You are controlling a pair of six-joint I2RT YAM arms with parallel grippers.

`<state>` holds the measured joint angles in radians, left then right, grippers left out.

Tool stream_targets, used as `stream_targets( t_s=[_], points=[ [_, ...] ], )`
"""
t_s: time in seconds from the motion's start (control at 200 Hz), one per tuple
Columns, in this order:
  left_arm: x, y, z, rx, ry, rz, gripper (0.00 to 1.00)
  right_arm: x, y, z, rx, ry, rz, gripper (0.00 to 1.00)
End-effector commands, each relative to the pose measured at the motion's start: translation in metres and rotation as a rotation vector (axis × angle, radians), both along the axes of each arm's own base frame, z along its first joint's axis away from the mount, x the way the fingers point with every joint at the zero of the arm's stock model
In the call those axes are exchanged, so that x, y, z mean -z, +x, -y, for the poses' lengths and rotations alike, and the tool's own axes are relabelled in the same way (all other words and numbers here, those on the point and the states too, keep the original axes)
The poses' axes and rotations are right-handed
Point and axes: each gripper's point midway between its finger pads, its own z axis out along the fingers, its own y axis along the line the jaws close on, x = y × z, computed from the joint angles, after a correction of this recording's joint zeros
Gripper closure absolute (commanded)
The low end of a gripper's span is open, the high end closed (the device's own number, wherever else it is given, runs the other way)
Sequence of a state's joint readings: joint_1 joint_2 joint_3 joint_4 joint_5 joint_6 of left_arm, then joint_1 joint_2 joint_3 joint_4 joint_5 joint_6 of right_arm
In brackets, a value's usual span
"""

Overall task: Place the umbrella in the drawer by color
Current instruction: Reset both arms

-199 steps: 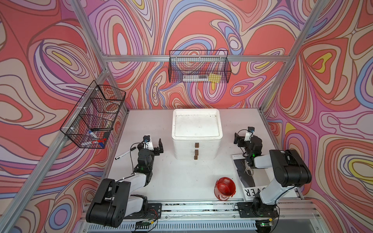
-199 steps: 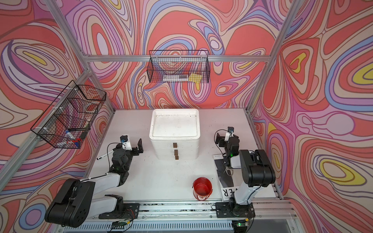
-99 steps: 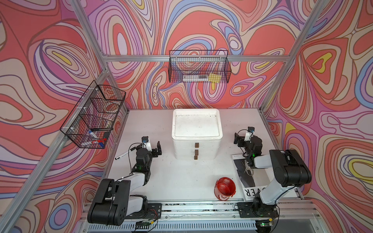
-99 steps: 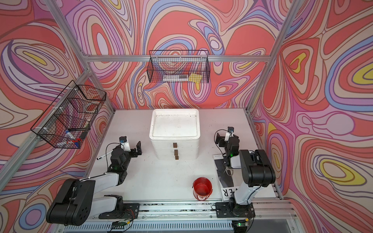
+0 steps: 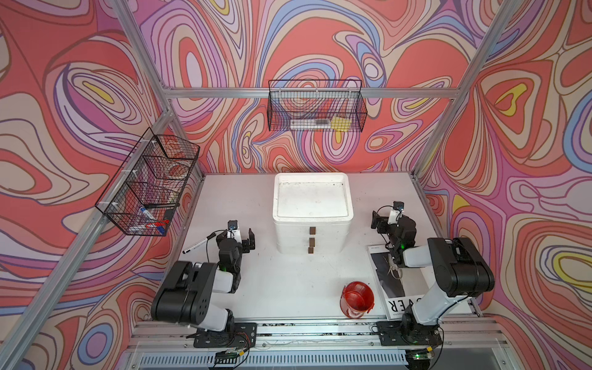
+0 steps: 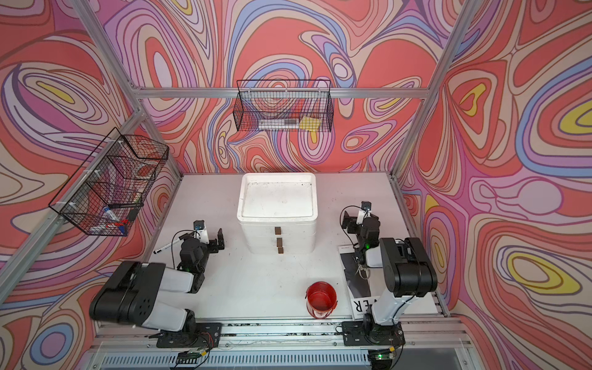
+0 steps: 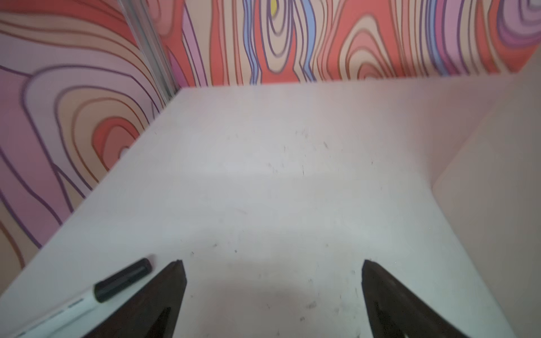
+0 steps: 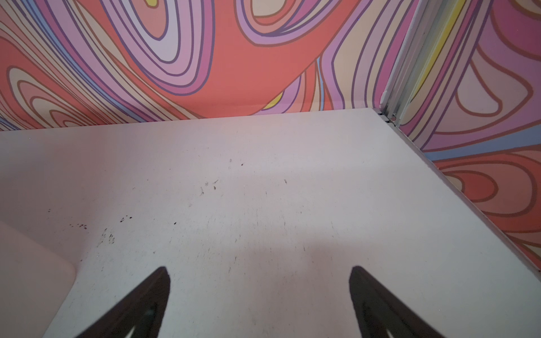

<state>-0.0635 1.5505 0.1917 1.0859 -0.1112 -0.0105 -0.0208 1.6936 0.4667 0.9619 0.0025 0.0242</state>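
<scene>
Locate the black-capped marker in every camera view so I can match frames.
Top view: marker lies by the left wall, well left of the white drawer unit.
Top view: marker, same spot, left of the unit.
Left wrist: marker lies just outside one finger of the open left gripper.
Right wrist: not in it.
Shared landmark: the white drawer unit; its side wall shows in the left wrist view too.

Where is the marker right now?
In both top views the marker lies on the table near its left edge, beside the open left gripper; the left wrist view shows its black cap.
</scene>
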Motion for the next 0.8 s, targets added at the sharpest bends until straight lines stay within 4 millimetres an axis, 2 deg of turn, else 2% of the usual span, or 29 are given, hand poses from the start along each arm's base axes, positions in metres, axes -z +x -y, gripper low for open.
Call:
stream_targets(
  t_s=[0.0,0.045,0.09,0.125,0.205,0.26,0.796],
  points=[
    [-0.033,0.020,0.003,0.063,-0.035,0.091,0.01,0.003,0.000,0.001,0.001,0.004,-0.014,0.02],
    [-0.035,0.033,0.003,0.088,-0.046,0.103,0.01,0.004,0.000,0.001,0.001,0.005,-0.016,0.02],
    [-0.023,0.036,-0.003,0.053,-0.070,-0.039,0.01,0.003,0.000,0.001,0.000,0.004,-0.013,0.02],
    [-0.023,0.042,-0.009,0.021,-0.068,-0.036,0.01,0.003,0.000,0.001,0.001,0.005,-0.014,0.02],
    [-0.025,0.036,-0.007,0.024,-0.064,0.005,0.01,0.003,0.000,0.001,0.001,0.004,-0.014,0.02],
    [-0.024,0.041,0.001,0.077,-0.057,-0.016,0.01,0.004,0.000,0.001,0.002,0.005,-0.016,0.02],
    [-0.024,0.040,0.000,0.068,-0.063,-0.012,0.01,0.003,0.000,0.000,0.000,0.005,-0.014,0.02]
  ],
)
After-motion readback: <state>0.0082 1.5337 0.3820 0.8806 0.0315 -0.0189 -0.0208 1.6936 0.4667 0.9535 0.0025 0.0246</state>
